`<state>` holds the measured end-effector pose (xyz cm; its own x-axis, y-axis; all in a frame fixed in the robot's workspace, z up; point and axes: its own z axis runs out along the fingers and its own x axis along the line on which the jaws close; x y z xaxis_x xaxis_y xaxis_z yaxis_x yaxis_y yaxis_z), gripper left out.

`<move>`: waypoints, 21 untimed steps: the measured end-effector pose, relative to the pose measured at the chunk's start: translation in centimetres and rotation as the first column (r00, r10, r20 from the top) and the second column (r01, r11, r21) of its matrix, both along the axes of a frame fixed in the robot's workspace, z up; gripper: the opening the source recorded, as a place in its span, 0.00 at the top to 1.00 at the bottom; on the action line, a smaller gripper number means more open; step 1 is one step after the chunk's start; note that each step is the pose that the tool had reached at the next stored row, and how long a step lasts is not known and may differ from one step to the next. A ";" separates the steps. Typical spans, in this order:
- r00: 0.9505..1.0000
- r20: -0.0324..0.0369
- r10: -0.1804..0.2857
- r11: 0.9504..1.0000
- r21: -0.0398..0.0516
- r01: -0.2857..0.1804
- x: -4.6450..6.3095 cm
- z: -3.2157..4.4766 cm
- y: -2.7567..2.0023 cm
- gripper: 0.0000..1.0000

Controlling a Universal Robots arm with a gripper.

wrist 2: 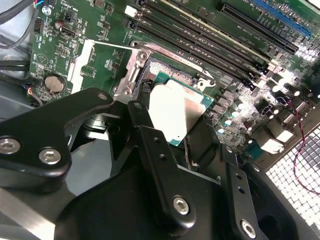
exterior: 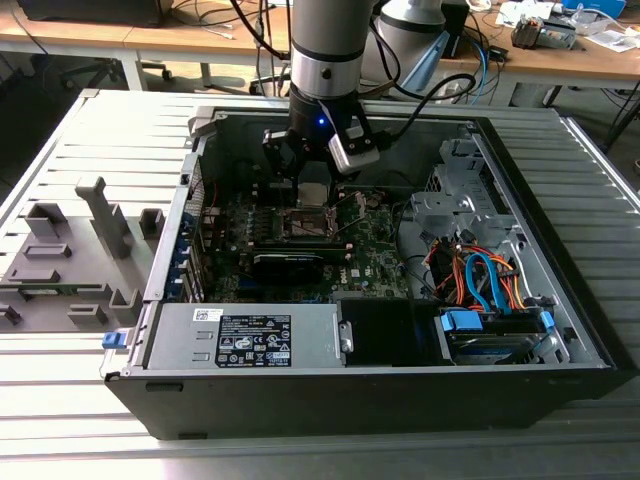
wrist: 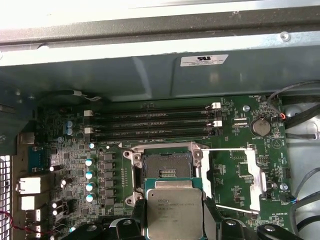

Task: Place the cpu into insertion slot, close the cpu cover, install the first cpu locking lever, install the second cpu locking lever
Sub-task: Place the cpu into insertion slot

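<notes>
My gripper is inside the open computer case, shut on the cpu, a pale silver square chip between the two black fingers. In both wrist views the cpu hangs over one edge of the insertion slot, a dark square recess with a silvery rim. Whether the chip touches the slot I cannot tell. The cpu cover is swung open beside the slot, a silvery frame lying on the green board. Thin wire levers stand off the slot.
Long black memory slots run just beyond the slot, with the case wall behind them. A black card, the power supply, loose coloured cables and a drive cage crowd the case. Grey fixtures stand at the exterior view's left.
</notes>
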<state>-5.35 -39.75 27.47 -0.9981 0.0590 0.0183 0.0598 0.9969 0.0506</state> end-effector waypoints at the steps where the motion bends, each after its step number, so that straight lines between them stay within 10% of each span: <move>1: 1.000 0.000 -0.002 1.000 0.000 0.002 0.0 0.00 0.00 0.46; 21: 0.995 0.000 -0.103 0.995 -0.008 0.103 0.0 -0.08 0.00 0.46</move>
